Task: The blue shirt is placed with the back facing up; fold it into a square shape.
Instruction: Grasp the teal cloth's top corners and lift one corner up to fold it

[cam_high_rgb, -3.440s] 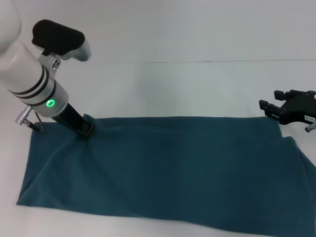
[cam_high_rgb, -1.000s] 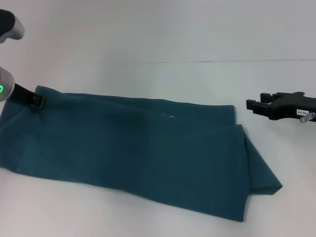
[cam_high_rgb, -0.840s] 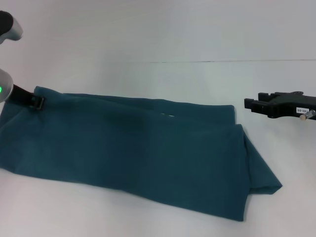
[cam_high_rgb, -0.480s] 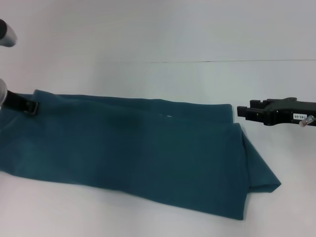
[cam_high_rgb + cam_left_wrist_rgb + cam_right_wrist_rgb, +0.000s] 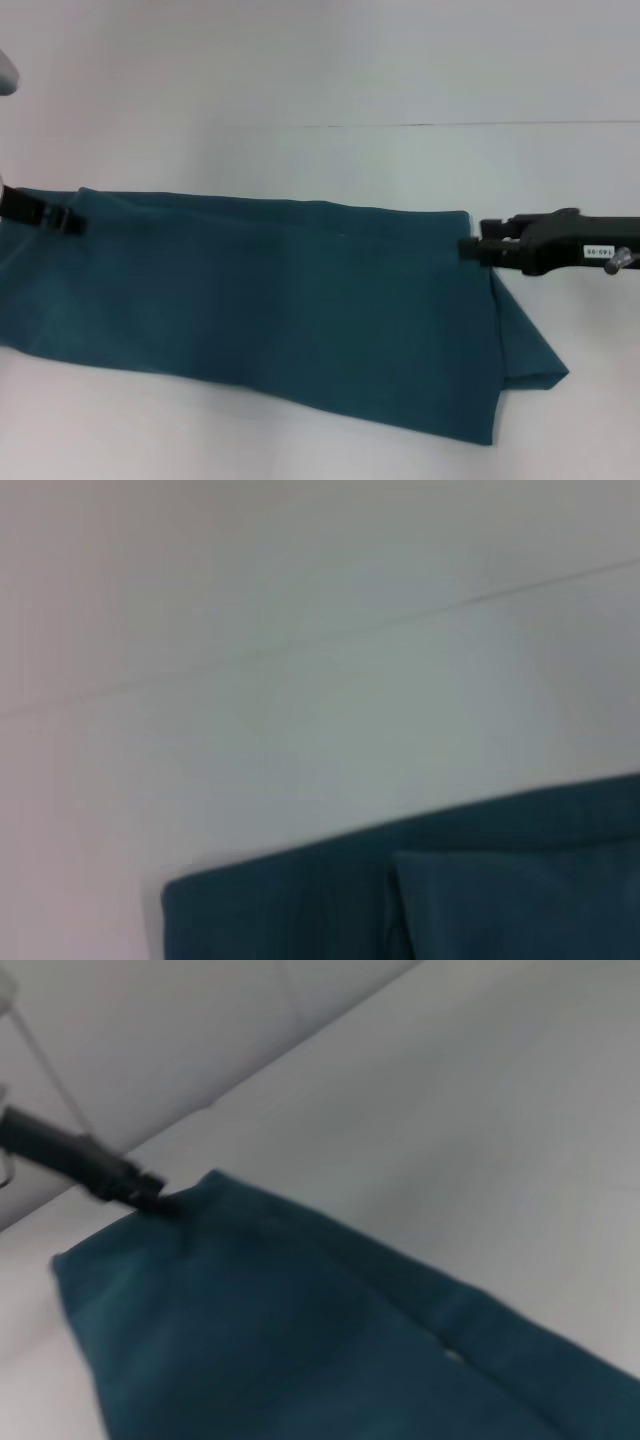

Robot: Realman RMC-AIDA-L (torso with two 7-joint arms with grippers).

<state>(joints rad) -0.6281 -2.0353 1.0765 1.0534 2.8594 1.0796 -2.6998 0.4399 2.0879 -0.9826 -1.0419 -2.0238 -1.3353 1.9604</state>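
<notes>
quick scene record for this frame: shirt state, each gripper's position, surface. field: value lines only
shirt: the blue shirt lies as a long band across the table, plain side up, right end doubled over
left gripper: left gripper at the shirt's far left corner, on the fabric
right gripper: right gripper at the shirt's far right corner
surface: white table
fold state: not yet square

The head camera is looking down from high up at the whole blue shirt (image 5: 280,310), while both wrist cameras are looking from close by at its edges.
</notes>
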